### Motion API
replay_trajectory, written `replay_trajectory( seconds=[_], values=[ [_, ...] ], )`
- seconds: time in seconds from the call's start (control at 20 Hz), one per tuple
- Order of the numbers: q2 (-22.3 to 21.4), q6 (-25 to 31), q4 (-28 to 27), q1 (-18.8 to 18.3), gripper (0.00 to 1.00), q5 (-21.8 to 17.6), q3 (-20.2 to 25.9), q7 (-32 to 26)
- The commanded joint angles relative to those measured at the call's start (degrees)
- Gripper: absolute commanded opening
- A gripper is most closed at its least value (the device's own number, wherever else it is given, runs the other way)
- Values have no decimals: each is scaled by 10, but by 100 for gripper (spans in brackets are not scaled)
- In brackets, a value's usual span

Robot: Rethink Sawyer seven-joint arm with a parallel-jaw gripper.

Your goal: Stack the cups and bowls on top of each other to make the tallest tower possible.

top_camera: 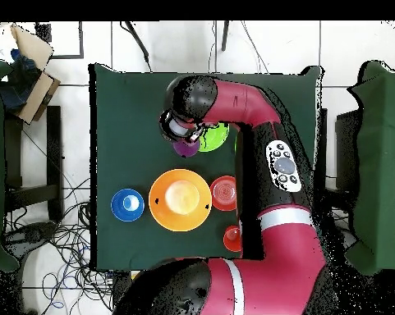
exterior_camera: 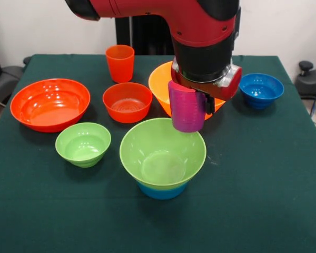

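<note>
We observe the tool [exterior_camera: 192, 105] clenched on the purple tapered plastic cup [exterior_camera: 186, 108], which hangs upright in the air, its base level with the far right rim of the large light green plastic bowl [exterior_camera: 163, 153]. That bowl is nested on the light blue plastic bowl [exterior_camera: 162, 191], of which only the lower part shows, at the near centre of the green-covered bench [exterior_camera: 263, 179]; together they form the tower base. In the front view, the small light green plastic bowl [exterior_camera: 83, 143] stands just left of the tower. The large red-orange plastic bowl [exterior_camera: 50, 104] sits at the far left, with the medium red-orange plastic bowl [exterior_camera: 127, 101] to its right. The orange-red plastic cup [exterior_camera: 120, 62] stands upright beyond the medium bowl. The large yellow-orange plastic bowl [exterior_camera: 162, 84] lies behind the tool, partly hidden by it. The dark blue plastic bowl [exterior_camera: 261, 89] stands at the far right, well apart from the others.
</note>
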Motion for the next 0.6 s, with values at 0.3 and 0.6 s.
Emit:
replay_trajectory(
  seconds=[0.3, 0.6],
  values=[
    [-14, -22, -6, 10, 0, -35, -11, -14],
    [-4, -46, -7, 10, 0, -45, -16, -11]
  ],
)
